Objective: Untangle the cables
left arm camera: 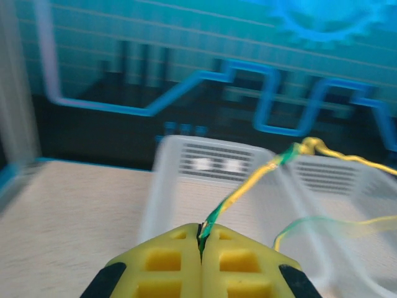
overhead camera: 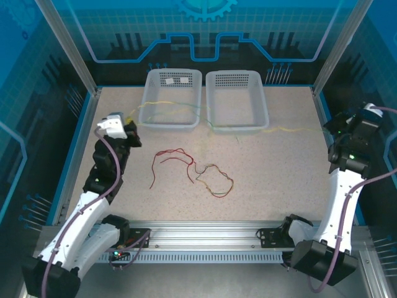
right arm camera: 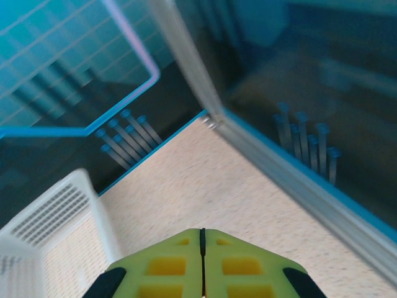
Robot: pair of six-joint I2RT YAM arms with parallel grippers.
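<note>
The counter [overhead camera: 273, 180] carried two white baskets [overhead camera: 151, 93] side by side at its far edge, probably as places to sort freed wires into. The left gripper [overhead camera: 131, 121] stood raised just beside them, its jaws fully closed on the end of a yellow-green cable [left arm camera: 248, 189]. That cable stretched across both baskets toward the right gripper [overhead camera: 330, 127]. Holding it high looked meant to lift it clear of the rest. The right jaws were pressed together too, though whether they pinched that cable's other end could not be told. The red cables [overhead camera: 177, 153] lay loose mid-counter, looped together in a tangle.
</note>
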